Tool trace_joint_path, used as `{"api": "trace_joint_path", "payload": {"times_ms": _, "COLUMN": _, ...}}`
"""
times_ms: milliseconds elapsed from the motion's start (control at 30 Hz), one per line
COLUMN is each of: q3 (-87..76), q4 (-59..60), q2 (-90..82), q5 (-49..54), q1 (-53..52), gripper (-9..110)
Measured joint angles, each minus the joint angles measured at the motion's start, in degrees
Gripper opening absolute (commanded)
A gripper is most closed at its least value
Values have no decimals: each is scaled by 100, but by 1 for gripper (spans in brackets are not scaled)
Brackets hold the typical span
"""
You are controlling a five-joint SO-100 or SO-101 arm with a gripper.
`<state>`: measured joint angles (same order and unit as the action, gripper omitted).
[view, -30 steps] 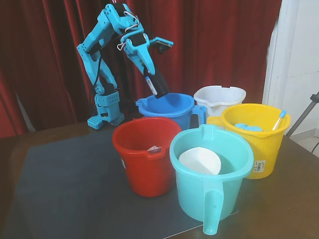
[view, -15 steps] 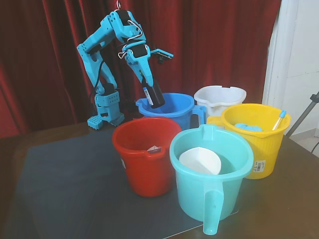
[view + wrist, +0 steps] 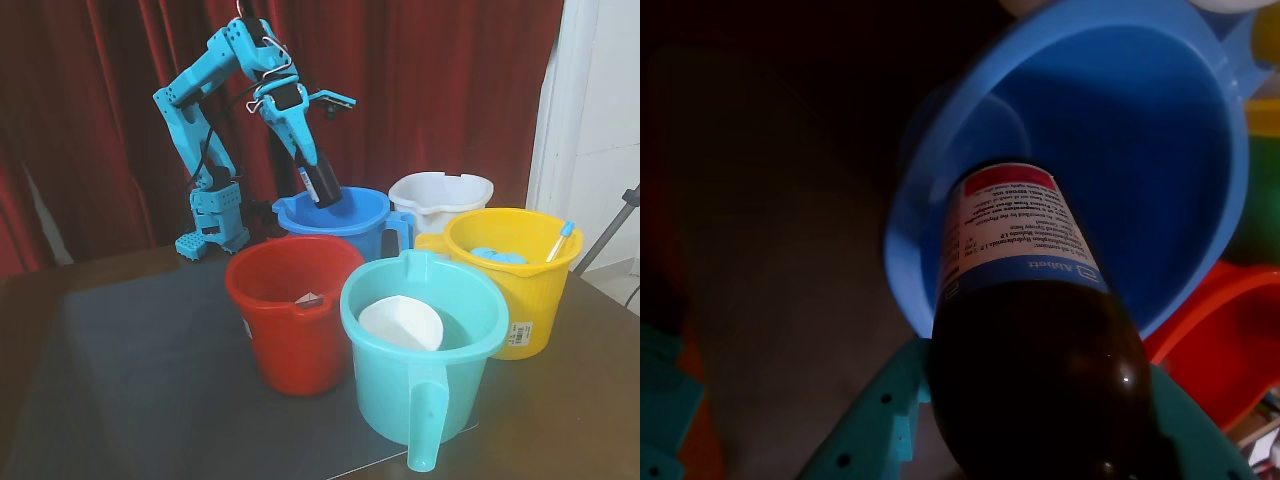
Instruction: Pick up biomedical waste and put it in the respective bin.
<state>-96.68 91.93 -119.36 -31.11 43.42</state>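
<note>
In the fixed view my gripper (image 3: 314, 175) is shut on the biomedical waste (image 3: 321, 184), a dark brown bottle with a red, white and blue label. The bottle hangs tilted, its lower end over the left rear of the royal-blue bin (image 3: 360, 222). In the wrist view the bottle (image 3: 1025, 300) fills the middle, clamped between the teal fingers (image 3: 880, 420), and points down into the open mouth of the blue bin (image 3: 1170, 150). Its cap is hidden.
A red bucket (image 3: 290, 330) and a teal bucket (image 3: 420, 400) holding a white dish stand in front of the blue one. A white bucket (image 3: 440, 195) and a yellow bucket (image 3: 520, 300) with a blue-tipped syringe (image 3: 560, 240) stand to the right. The arm's base (image 3: 212, 225) stands at the back left.
The gripper with the bottle dipped left and down towards the bin's rim, then swung back right and slightly up over the bin's mouth.
</note>
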Motion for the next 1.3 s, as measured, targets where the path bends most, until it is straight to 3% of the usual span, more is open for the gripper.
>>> {"api": "trace_joint_path", "payload": {"times_ms": 167, "q3": 0, "q4": 0, "q2": 0, "q5": -9, "q1": 0, "gripper": 27}}
{"api": "trace_joint_path", "payload": {"times_ms": 700, "q3": 193, "q4": -62, "q2": -53, "q5": -9, "q1": 35, "gripper": 27}}
{"api": "trace_joint_path", "payload": {"times_ms": 767, "q3": 334, "q4": -18, "q2": -114, "q5": -9, "q1": 0, "gripper": 24}}
{"api": "trace_joint_path", "payload": {"times_ms": 933, "q3": 993, "q4": -9, "q2": -686, "q5": 149, "q1": -545, "gripper": 4}}
{"api": "trace_joint_path", "payload": {"times_ms": 1133, "q3": 1160, "q4": -9, "q2": -2443, "q5": 1230, "q1": -1617, "gripper": 2}}
{"api": "trace_joint_path", "payload": {"times_ms": 1300, "q3": 510, "q4": -9, "q2": -3234, "q5": 1327, "q1": -2637, "gripper": 2}}
